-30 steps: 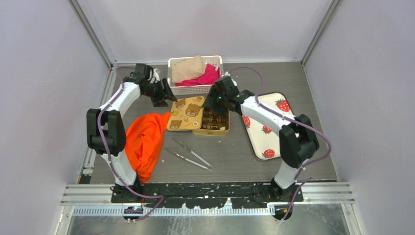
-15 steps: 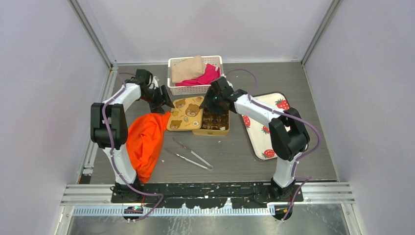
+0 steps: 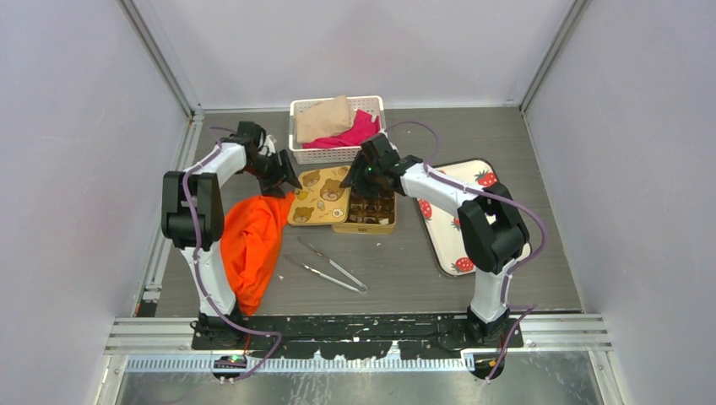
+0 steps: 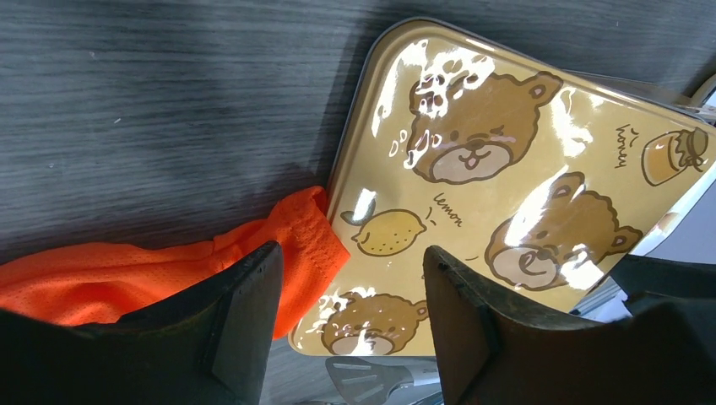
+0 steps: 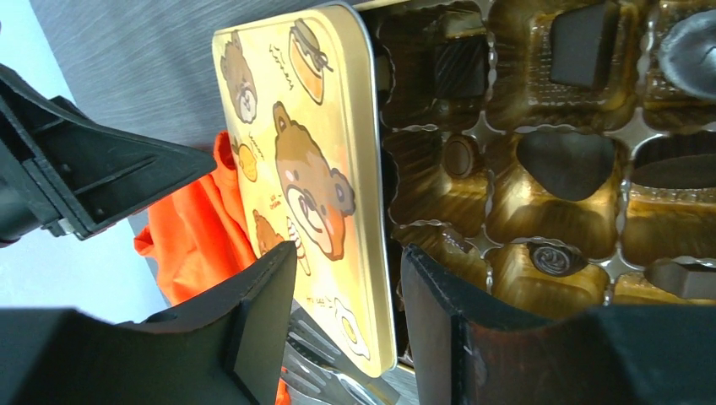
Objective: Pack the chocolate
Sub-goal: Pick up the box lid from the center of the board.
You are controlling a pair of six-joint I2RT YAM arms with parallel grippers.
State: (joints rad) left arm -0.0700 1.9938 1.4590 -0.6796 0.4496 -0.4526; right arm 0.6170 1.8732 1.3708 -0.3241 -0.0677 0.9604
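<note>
In the right wrist view the chocolate (image 5: 564, 159) is seen as dark pieces seated in the gold cups of the tin (image 5: 435, 190), at the right of the frame. From above, only dark specks are made out at mid-frame. The right gripper (image 5: 346, 316) is held open over the edge of the bear-printed lid (image 5: 312, 186), with nothing pinched. The left wrist view shows the left gripper (image 4: 350, 291) spread wide and empty, above the lid's corner and the orange cloth (image 4: 127, 270).

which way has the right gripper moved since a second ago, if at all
Yes, slightly left: the right gripper now overlaps the basket at its right front corner.
</note>
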